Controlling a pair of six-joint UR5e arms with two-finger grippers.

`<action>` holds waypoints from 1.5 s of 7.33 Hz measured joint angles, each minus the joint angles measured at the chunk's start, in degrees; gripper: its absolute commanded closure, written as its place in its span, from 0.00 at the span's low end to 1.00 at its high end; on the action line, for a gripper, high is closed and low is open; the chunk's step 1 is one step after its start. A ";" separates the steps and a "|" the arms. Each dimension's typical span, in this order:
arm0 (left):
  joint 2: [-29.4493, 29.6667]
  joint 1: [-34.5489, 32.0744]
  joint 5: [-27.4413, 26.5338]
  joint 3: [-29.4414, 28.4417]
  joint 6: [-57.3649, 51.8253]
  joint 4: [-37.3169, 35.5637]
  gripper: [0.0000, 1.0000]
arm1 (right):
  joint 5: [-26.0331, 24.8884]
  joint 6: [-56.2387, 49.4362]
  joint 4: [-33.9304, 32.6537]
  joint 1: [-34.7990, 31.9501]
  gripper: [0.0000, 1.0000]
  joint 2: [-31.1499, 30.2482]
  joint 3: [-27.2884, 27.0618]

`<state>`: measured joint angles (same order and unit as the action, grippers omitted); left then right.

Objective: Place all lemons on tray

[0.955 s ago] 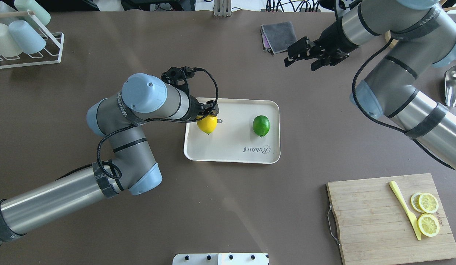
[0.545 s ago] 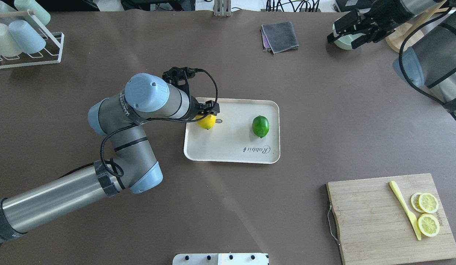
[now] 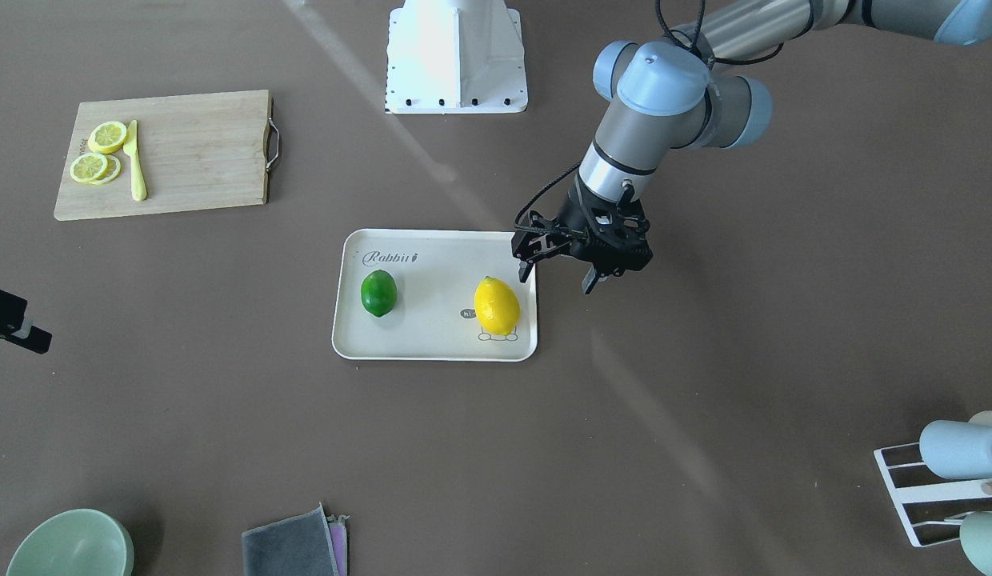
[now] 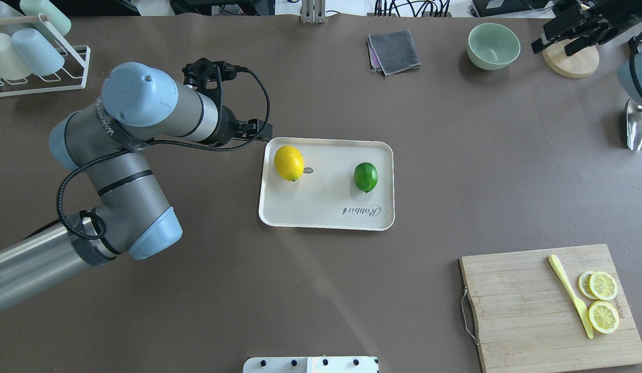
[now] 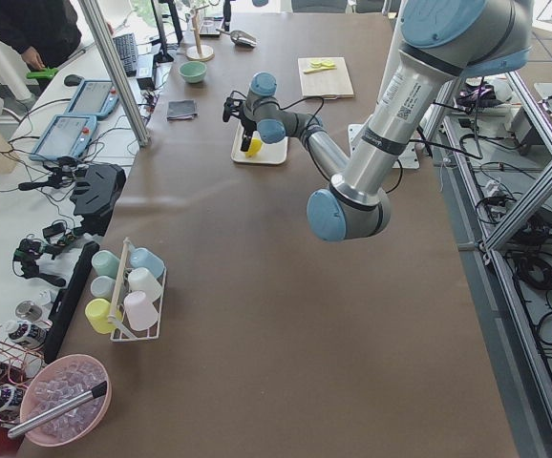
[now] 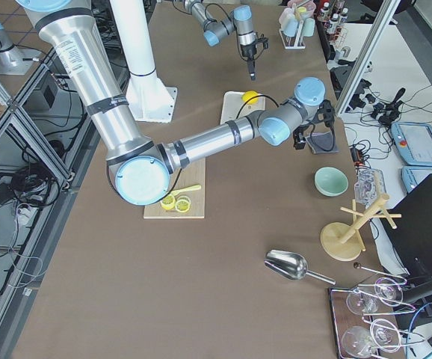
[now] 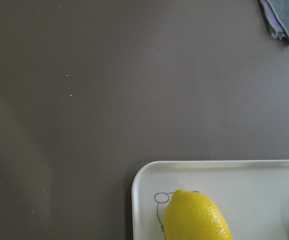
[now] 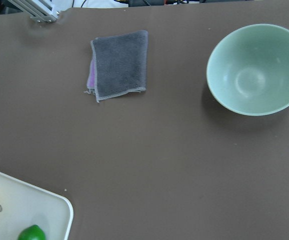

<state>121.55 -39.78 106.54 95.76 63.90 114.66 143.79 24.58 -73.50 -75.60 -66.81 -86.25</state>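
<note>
Tray (image 4: pixel 326 207): near the middle of the overhead view; you find both lemons lying on it, apart from each other.
Left gripper (image 3: pixel 558 282): jaws spread wide with nothing between them; it hangs just off the tray's 10 o'clock corner.
Right gripper (image 4: pixel 551 47): jaws parted and empty, well apart at the tray's 2 o'clock.
Yellow lemon (image 4: pixel 289 162): at 4 o'clock from the left gripper, the nearer one; long axis roughly 12-to-6.
Green lemon (image 4: pixel 365 176): at 3 o'clock from the yellow one, same axis.
Judgement: you have no fruit left to fetch; only a retreat toward 9 o'clock seems called for.
</note>
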 measured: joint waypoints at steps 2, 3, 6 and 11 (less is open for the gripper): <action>-9.06 -5.79 0.51 2.81 -11.29 4.84 0.02 | -12.86 -12.37 -6.87 -1.51 0.00 -2.89 -0.24; -14.41 -8.85 0.93 4.63 -15.02 7.52 0.02 | -17.30 -14.91 -7.97 -1.83 0.00 -4.16 -0.75; -31.51 -18.10 5.61 7.05 -19.47 15.97 0.02 | -19.22 -20.90 -8.89 -4.65 0.00 -7.60 -1.39; -37.16 -47.92 21.70 5.38 -59.13 -5.68 0.02 | -19.43 -33.17 -17.44 -11.31 0.00 -11.22 -1.48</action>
<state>84.38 -87.71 128.24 101.14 4.76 108.98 124.36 -8.59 -90.95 -86.90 -78.04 -87.73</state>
